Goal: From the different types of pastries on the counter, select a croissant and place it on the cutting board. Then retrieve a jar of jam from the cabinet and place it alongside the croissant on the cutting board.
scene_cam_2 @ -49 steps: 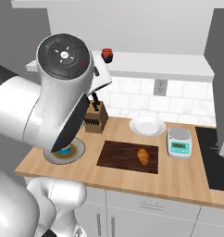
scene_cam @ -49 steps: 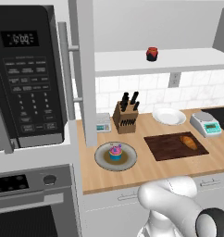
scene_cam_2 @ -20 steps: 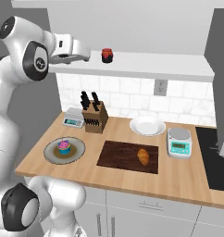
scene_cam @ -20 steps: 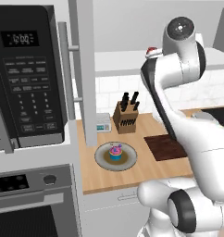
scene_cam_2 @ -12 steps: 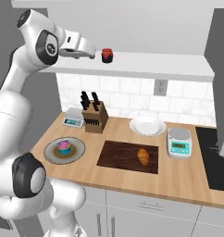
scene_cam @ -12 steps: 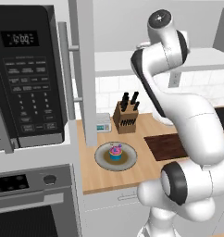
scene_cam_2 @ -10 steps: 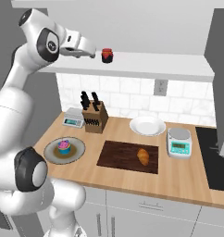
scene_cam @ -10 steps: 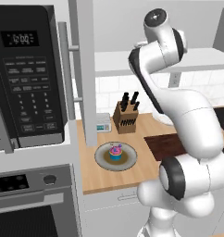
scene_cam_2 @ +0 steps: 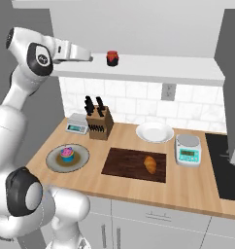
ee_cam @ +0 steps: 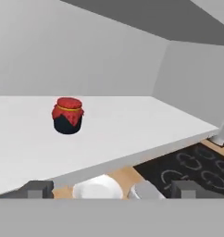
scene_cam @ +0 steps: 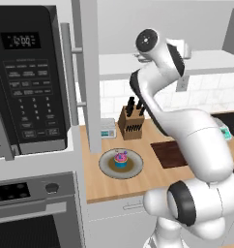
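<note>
A: Since 2.5 s ago, arm swung up; hand (scene_cam_2: pixel 90 58) upper left, level with cabinet shelf (scene_cam_2: pixel 153 68), lining up.
B: Grip?
A: Spread wide, empty. Jar of jam (scene_cam_2: pixel 112 58) just ahead; croissant (scene_cam_2: pixel 150 164) on cutting board (scene_cam_2: pixel 122 163).

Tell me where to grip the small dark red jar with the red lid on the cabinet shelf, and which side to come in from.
Grip the small dark red jar with the red lid across its squat round body, just below the wider lid. It stands upright and alone on the pale cabinet shelf, so a level approach from the open front edge looks best, where the gripper is. The jaws stand open, still short of the body.
</note>
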Available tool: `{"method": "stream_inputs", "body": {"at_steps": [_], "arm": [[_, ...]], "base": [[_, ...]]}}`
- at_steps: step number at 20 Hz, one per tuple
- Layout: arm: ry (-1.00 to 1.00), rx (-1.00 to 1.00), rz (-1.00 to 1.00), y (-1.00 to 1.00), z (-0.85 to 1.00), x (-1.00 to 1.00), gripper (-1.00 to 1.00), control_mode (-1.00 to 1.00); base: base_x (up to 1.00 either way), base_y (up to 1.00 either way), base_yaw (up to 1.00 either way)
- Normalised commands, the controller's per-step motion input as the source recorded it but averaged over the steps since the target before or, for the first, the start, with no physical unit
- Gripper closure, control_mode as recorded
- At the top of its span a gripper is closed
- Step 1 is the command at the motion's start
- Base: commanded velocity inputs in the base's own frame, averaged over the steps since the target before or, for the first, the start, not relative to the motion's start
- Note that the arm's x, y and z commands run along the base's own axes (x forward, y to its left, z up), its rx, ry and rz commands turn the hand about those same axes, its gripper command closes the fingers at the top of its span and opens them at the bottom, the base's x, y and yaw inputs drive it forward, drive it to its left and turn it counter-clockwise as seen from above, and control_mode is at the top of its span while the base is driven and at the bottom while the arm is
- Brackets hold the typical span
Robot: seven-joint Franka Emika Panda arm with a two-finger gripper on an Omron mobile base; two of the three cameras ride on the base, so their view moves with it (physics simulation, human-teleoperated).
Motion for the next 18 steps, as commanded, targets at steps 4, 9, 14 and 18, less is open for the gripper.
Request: {"method": "stream_inputs", "body": {"at_steps": [4,9,14,18], "arm": [[-0.09,0.01,0.01,0.00,-0.17,0.16,-1.00,-1.00],[0.01,0.20,-0.01,0.00,0.06,0.59,-1.00,-1.00],[0.08,0.15,-0.04,0.00,0.12,0.69,-1.00,-1.00],[0.03,0.14,0.00,0.00,0.03,0.49,-1.00,-1.00]], "base": [[0.00,0.00,0.00],[0.00,0.00,0.00],[0.00,0.00,0.00],[0.00,0.00,0.00]]}}
